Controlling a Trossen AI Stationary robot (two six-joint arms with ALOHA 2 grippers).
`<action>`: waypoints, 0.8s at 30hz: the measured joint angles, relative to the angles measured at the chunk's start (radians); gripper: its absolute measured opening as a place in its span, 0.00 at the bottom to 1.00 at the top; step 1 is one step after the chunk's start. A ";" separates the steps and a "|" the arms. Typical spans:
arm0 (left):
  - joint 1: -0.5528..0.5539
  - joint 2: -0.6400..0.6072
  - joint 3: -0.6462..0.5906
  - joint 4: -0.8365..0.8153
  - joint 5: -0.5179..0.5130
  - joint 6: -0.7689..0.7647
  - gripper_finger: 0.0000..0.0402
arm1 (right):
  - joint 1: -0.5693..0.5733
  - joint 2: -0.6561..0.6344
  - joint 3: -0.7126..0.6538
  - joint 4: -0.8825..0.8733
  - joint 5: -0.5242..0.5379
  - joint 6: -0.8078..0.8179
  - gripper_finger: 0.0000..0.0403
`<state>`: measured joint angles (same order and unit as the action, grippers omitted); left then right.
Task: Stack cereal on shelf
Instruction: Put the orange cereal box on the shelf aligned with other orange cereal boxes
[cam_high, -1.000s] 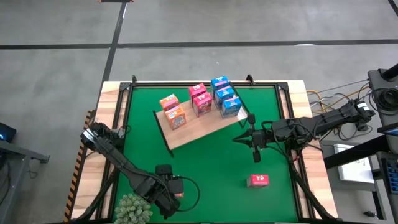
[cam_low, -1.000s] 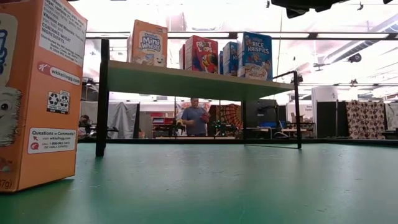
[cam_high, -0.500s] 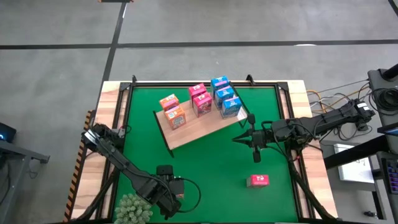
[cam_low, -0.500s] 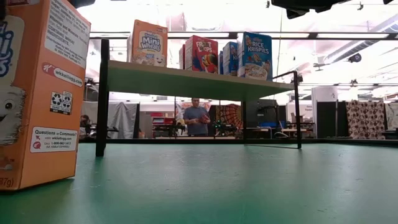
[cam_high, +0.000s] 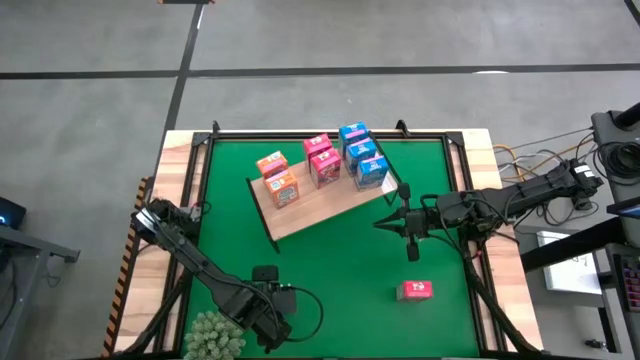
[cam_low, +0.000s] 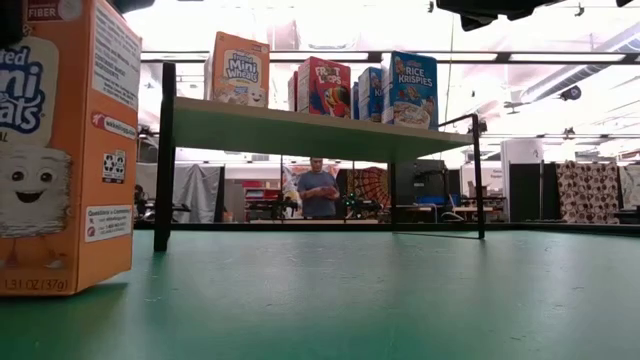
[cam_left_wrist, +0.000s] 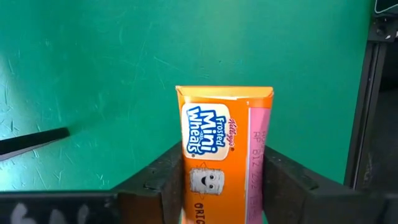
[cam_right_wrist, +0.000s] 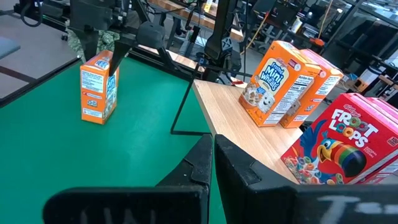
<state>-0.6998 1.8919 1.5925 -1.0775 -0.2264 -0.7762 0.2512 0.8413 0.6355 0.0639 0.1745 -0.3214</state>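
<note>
My left gripper (cam_high: 277, 306) stands at the table's near left and is shut on an orange cereal box (cam_left_wrist: 219, 143). The box is upright in the low view (cam_low: 60, 150) and also shows in the right wrist view (cam_right_wrist: 98, 87). The light-wood shelf (cam_high: 320, 208) carries two orange boxes (cam_high: 278, 178), two pink-red ones (cam_high: 322, 158) and three blue ones (cam_high: 362, 155). One more pink-red box (cam_high: 415, 290) lies flat on the green mat. My right gripper (cam_high: 410, 245) is shut and empty, above the mat off the shelf's right end. My left gripper pinches the orange box between its two fingers, one on each of two opposite sides (cam_left_wrist: 185, 182). The fingers (cam_right_wrist: 114, 61) come from above at the box's upper part. The box is upright, with its bottom (cam_low: 50, 290) at the mat. I cannot tell whether it rests there or hangs just above.
A fuzzy green plant (cam_high: 213, 337) stands at the near left corner, close to my left arm. Dark rails (cam_high: 470, 190) frame the mat. Open mat (cam_high: 340, 270) lies between the shelf and the near edge. A person (cam_low: 318, 190) stands far behind the table.
My left gripper has turned the orange box about its upright axis. In the low view the side panel showed a second ago, and now the front face with the mascot shows. The box stays upright in about the same place.
</note>
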 joint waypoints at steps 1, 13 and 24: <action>0.000 0.000 0.000 0.000 0.000 0.003 0.37 | 0.000 0.000 0.000 0.000 0.000 0.000 0.02; 0.000 -0.010 0.034 -0.012 0.000 0.055 0.32 | 0.000 0.000 -0.002 0.000 0.000 0.008 0.02; 0.009 -0.010 0.143 -0.094 -0.076 0.186 0.32 | 0.000 0.000 -0.002 -0.002 0.000 0.007 0.02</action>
<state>-0.6911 1.8824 1.7356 -1.1714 -0.3027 -0.5903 0.2512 0.8413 0.6338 0.0620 0.1749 -0.3141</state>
